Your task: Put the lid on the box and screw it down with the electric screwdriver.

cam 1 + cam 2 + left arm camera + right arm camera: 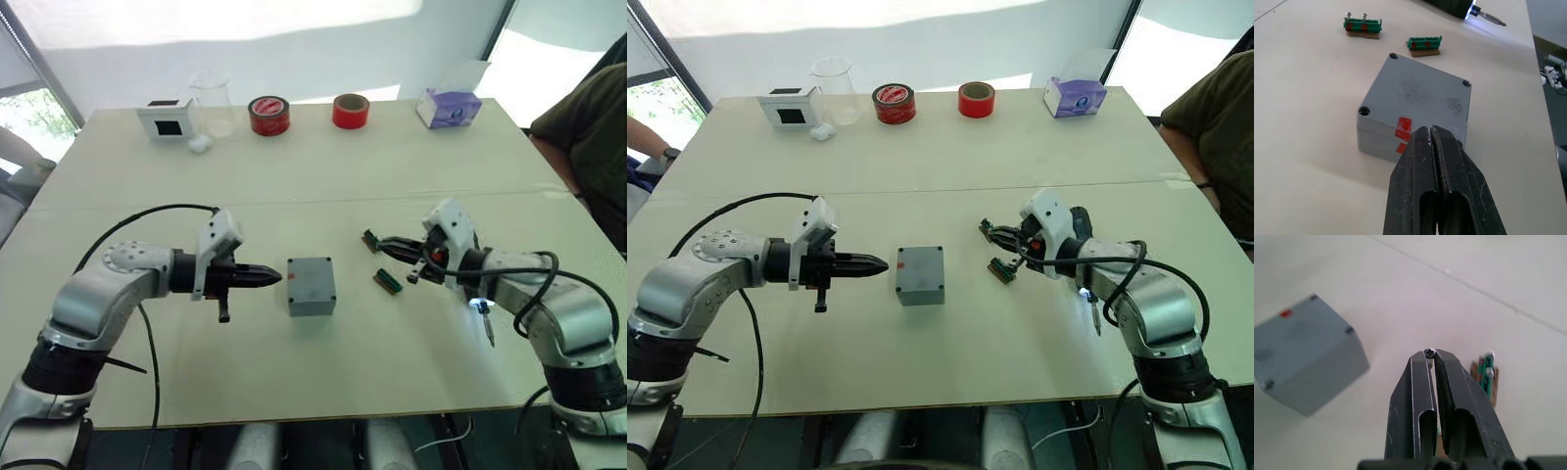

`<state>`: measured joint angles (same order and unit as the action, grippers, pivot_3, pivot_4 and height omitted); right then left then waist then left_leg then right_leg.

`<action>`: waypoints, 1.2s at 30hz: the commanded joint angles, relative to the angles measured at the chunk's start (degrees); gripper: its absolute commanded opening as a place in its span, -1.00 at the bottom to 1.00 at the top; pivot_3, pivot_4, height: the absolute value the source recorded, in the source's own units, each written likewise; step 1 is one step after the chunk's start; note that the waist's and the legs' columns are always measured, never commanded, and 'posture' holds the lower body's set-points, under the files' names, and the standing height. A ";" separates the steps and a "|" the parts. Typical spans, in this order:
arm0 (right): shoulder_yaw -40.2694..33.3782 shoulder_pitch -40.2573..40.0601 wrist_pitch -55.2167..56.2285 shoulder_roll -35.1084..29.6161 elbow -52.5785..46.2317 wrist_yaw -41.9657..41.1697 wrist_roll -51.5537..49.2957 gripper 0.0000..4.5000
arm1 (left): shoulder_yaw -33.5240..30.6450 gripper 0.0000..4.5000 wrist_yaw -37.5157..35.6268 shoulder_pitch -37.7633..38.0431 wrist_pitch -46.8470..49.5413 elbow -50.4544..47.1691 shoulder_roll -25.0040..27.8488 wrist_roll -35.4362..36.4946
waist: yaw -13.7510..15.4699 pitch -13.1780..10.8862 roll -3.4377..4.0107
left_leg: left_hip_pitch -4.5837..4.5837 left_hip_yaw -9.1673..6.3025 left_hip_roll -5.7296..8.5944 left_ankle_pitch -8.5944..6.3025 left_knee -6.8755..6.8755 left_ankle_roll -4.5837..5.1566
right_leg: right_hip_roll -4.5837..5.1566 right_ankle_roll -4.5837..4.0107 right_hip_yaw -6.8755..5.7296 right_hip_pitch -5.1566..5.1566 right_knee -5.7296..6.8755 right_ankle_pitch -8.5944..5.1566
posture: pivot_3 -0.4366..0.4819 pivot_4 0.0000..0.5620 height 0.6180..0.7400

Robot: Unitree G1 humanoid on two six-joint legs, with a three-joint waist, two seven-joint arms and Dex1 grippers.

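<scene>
Left wrist view: lid seated, claw empty

Lid [1420,95] already sitting on box [312,286], mid-table [294,196]. Left claw [266,278] pinched shut and empty, just left of box. Right claw [1431,354] clamped on a small screw [1429,352], right of box, electric screwdriver [484,318] beyond it. Probably rigid, light, prone to sliding; best steadied by side walls.

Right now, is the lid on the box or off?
On. The lid sits square on the box, edges flush, red marks on both lined up; its corner screw holes look empty.
</scene>
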<state>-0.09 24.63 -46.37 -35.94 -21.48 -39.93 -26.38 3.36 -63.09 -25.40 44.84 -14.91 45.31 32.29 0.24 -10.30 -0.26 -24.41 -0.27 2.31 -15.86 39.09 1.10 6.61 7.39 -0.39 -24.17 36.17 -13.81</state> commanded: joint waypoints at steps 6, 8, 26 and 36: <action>5.65 2.62 2.21 4.28 1.20 0.01 1.12 -1.00 | -2.45 -1.00 1.06 0.52 0.24 -1.65 0.73 1.79 | 0.39 0.00 0.00 | -0.01 0.00 0.04 0.00 0.01 0.00 | 0.04 0.00 0.00 0.02 0.00 0.00 | -0.05 -0.47 1.00; 6.21 2.64 2.25 4.82 1.08 0.00 0.94 -1.00 | -2.53 -1.00 1.66 1.08 0.44 -2.36 0.58 2.11 | 0.33 0.00 0.00 | -0.01 0.00 0.04 0.00 0.01 0.00 | 0.04 0.00 0.00 0.01 0.01 0.00 | -0.05 -0.47 1.00; 9.00 2.30 2.65 6.17 1.33 -0.42 2.30 -1.00 | -2.08 -1.00 3.79 2.18 0.22 -3.29 0.19 2.51 | 0.19 0.00 0.00 | -0.01 0.00 0.03 0.01 0.00 -0.01 | 0.03 0.00 0.00 -0.01 0.02 0.00 | -0.05 -0.47 1.00; 10.04 2.06 3.81 6.23 2.97 -0.63 3.94 -1.00 | -1.72 -1.00 4.01 2.00 -0.07 -3.13 -0.02 2.33 | 0.16 0.00 0.00 | -0.01 0.00 0.03 0.01 0.00 -0.01 | 0.03 0.00 0.00 -0.02 0.02 0.00 | -0.05 -0.47 1.00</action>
<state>10.40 26.40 -43.70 -30.23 -17.84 -40.36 -22.57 2.51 -59.07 -22.93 45.68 -16.56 45.17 34.28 0.41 -10.31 -0.26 -24.41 -0.27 2.34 -15.85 39.09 1.09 6.63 7.39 -0.39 -24.19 36.19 -13.81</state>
